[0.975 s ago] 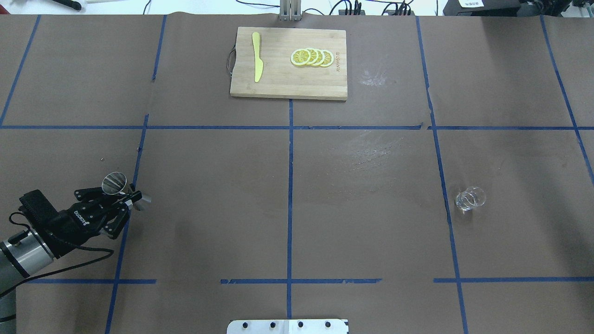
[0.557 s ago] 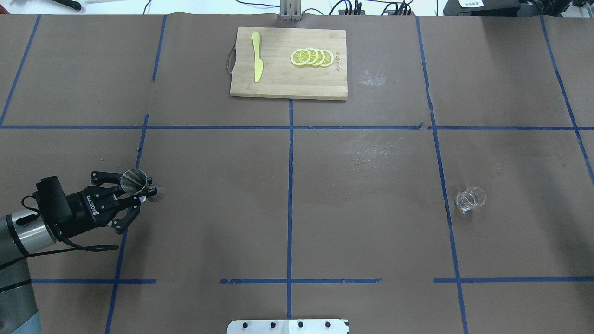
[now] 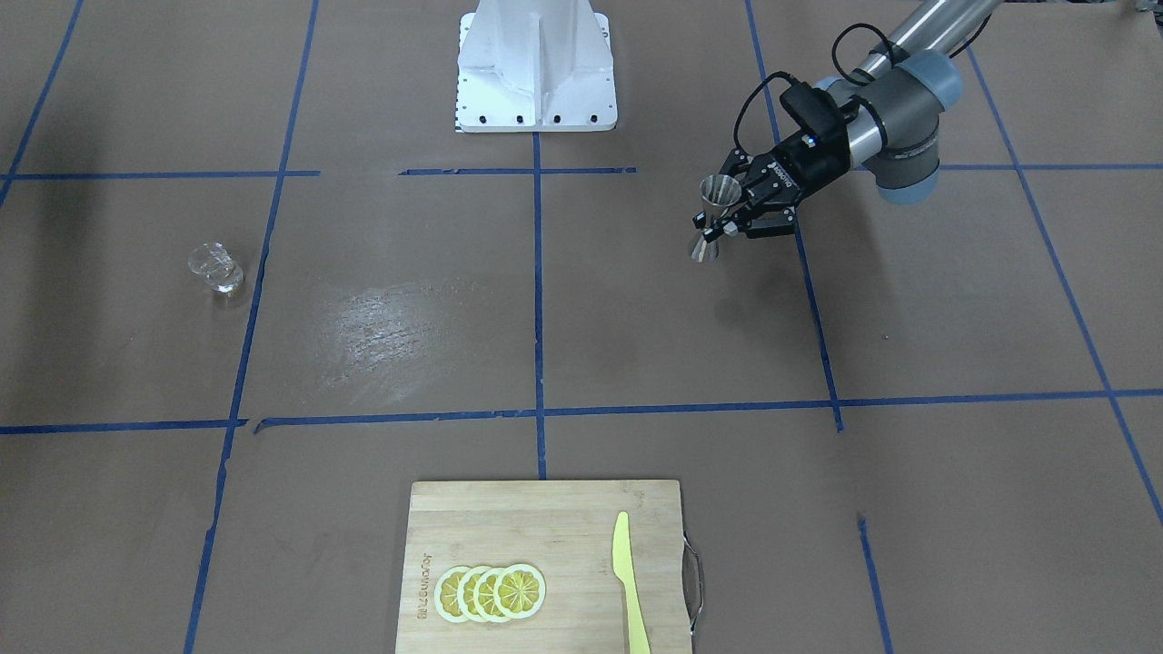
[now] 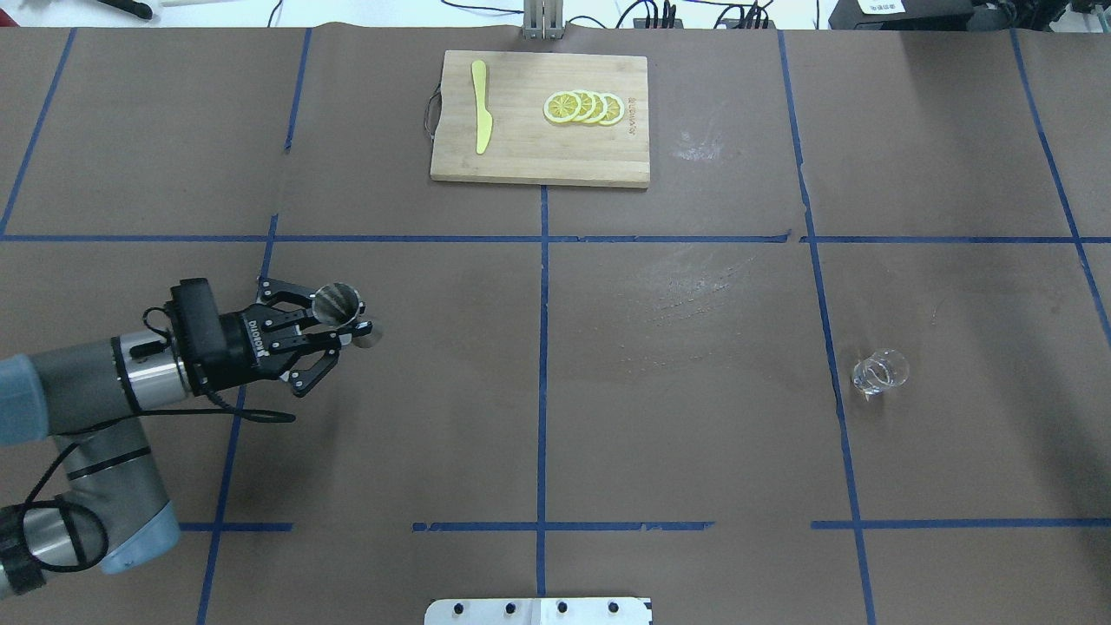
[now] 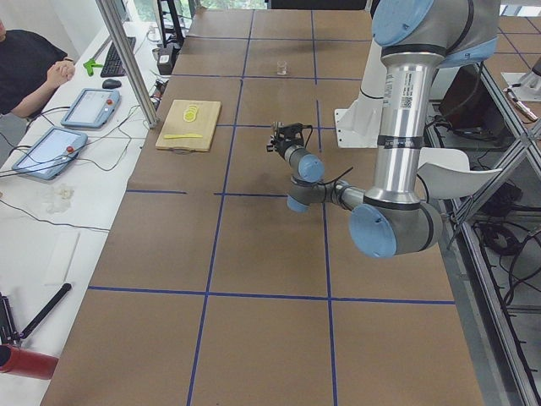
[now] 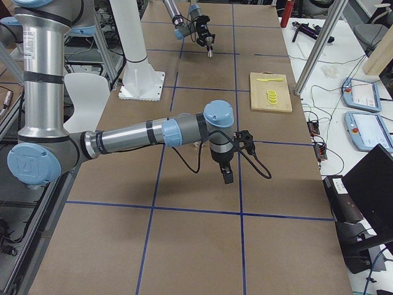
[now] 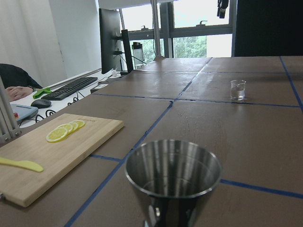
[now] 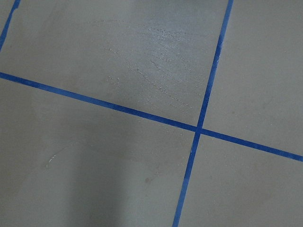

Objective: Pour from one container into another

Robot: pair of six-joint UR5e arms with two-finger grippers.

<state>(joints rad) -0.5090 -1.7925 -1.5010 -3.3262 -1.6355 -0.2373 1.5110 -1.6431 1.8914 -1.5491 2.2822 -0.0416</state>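
My left gripper (image 4: pixel 348 325) is shut on the waist of the steel jigger (image 4: pixel 338 303), which it holds upright above the table's left half. The front-facing view shows the same jigger (image 3: pixel 713 216) between the fingers (image 3: pixel 732 221). In the left wrist view the jigger's open cup (image 7: pixel 173 165) fills the lower middle. The clear glass cup (image 4: pixel 879 371) stands alone far to the right, also visible in the front-facing view (image 3: pixel 216 269) and the left wrist view (image 7: pixel 237 89). My right gripper (image 6: pixel 227 176) shows only in the exterior right view, pointing down over the table; it is open.
A wooden cutting board (image 4: pixel 521 156) lies at the far middle edge with lemon slices (image 4: pixel 583 108) and a yellow knife (image 4: pixel 480 106) on it. The robot's white base (image 3: pixel 534 64) stands at the near edge. Blue tape lines grid the brown tabletop.
The left gripper, shut on the jigger, has moved right and away from the robot, toward the table's middle. The glass cup has stayed put.
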